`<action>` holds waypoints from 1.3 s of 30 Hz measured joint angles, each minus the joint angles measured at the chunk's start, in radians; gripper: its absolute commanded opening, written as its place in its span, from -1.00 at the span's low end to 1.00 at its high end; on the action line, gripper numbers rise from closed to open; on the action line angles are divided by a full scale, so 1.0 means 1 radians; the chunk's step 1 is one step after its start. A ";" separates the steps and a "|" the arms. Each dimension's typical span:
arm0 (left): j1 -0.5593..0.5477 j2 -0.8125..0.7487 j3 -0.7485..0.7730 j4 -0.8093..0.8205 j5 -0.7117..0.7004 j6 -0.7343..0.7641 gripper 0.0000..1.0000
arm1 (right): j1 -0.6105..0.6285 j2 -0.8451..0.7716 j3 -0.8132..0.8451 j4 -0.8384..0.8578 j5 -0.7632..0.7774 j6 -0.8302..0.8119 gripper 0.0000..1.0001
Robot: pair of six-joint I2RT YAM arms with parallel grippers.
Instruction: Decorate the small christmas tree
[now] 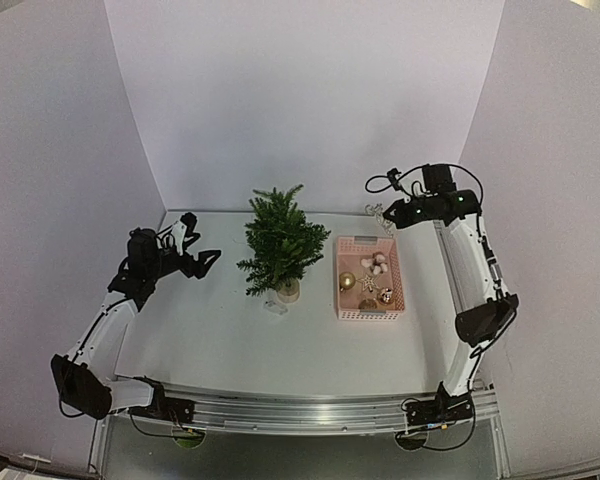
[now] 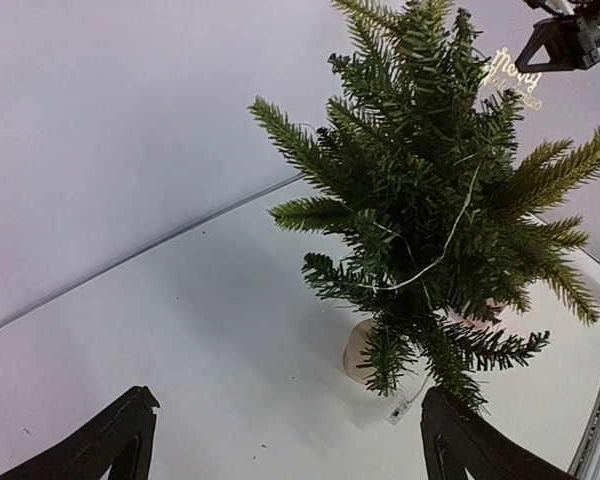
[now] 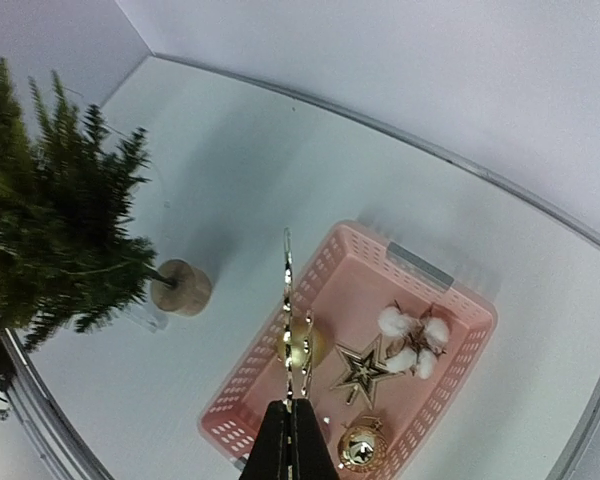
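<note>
Gold wire ornament (image 3: 288, 320) hangs edge-on from the pinched-shut right gripper (image 3: 289, 430) above the pink basket (image 3: 248, 392), while the small christmas tree (image 1: 280, 245) stands upright to its left, beside that basket, with the wide-spread, empty left gripper (image 1: 202, 242) on the tree's other side.

Ahead of the left pincer (image 1: 202, 243) the table (image 1: 210, 320) lies bare up to the small christmas tree (image 1: 280, 240), whose branches spread across the way. Under the right pincer (image 3: 290, 440) a gold ornament (image 3: 287, 280) dangles above the pink basket (image 1: 339, 282); to its left, a bare strip separates basket from tree.
</note>
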 measured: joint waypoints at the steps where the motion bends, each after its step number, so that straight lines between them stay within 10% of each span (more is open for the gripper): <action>1: 0.000 0.000 0.005 0.001 0.013 -0.004 0.85 | 0.004 -0.028 0.012 0.002 -0.022 0.009 -1.00; 25: -0.119 0.141 0.433 -0.354 0.571 0.091 0.97 | 0.489 -0.001 0.102 0.214 -0.375 0.134 -1.00; 39: -0.191 0.282 0.598 -0.471 0.616 0.166 0.44 | 0.545 0.041 0.102 0.213 -0.408 0.136 -1.00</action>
